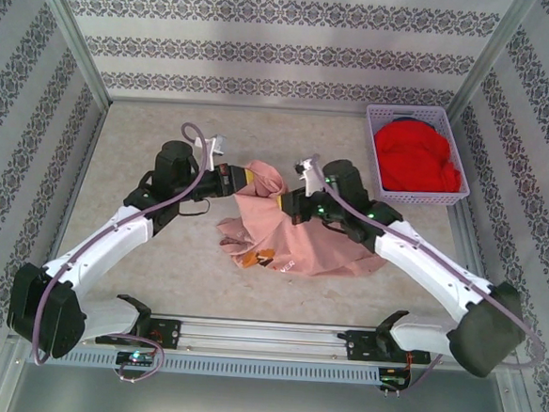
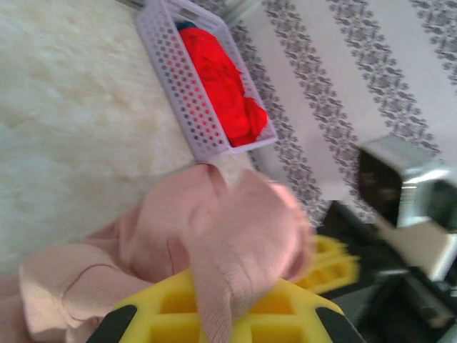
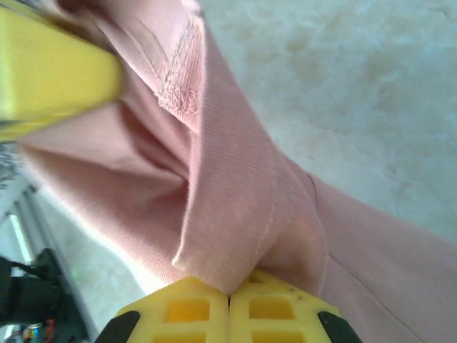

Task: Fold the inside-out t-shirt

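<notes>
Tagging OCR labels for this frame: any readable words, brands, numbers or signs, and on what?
None readable.
The small orange, white and dark print on the pink t-shirt: too small to read in the top view.
The wallpaper bands: ornament, not lettering.

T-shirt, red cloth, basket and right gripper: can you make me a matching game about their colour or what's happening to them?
1. t-shirt
2. red cloth
3. basket
4. right gripper

a. lilac, full of little holes
b. shut, pinching pink fabric
c. lying inside the basket
d. dusty pink and crumpled

Pairs: 1-d, 2-c, 3-a, 4-b
</notes>
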